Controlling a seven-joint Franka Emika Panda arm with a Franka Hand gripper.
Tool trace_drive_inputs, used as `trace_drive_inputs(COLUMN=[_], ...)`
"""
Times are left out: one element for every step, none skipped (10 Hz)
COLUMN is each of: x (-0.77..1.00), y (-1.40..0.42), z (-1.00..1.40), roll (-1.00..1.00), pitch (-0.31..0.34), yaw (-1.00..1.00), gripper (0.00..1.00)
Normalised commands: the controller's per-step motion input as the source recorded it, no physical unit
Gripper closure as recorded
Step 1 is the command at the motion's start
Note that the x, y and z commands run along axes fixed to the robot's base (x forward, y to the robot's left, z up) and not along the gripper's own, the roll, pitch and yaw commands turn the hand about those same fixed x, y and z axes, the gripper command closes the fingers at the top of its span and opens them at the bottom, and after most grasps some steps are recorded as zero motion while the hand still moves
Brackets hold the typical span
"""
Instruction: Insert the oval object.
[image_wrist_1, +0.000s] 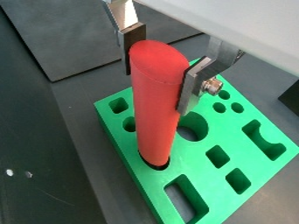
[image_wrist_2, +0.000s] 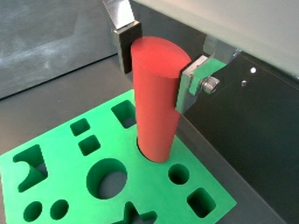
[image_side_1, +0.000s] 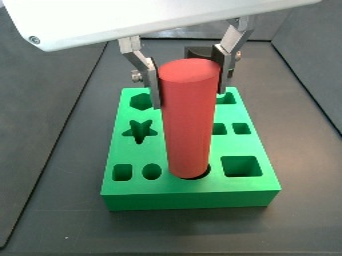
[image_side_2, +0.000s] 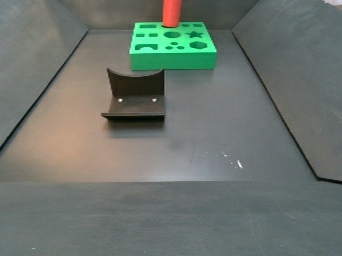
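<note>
One oval object (image_wrist_1: 156, 101) upright, foot sunk in green block (image_wrist_1: 239, 144) hole, end effector (image_wrist_1: 163, 66) plates clamping its top

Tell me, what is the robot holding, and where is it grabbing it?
The gripper holds the oval object near its top, jaws on opposite sides, its bottom in the green block.

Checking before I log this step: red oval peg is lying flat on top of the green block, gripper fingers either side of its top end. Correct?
Not quite. The oval object isn't lying flat; it stands upright, its lower end in a hole of the green block, as a side view shows. The gripper fingers do flank its top end.
</note>
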Motion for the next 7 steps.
trace_drive_inputs(x=[0.2, 0.31, 0.4, 0.46, 0.27, 0.0, 0.0], y=[-0.18, -0.17, -0.16, -0.15, 0.0, 0.0, 0.0], z=[-0.11, -0.12, -0.17, -0.23, -0.17, -0.14, -0.25], roll=[0.1, 0.25, 0.25, 0.21, 0.15, 0.09, 0.05], pitch=[0.067, 0.14, 0.171, 0.166, 0.124, 0.044, 0.0], yaw=[-0.16, -0.13, -0.03, 0.0, 0.0, 0.0, -0.02], gripper=[1.0, 1.0, 1.0, 1.0, 1.0, 1.0, 1.0])
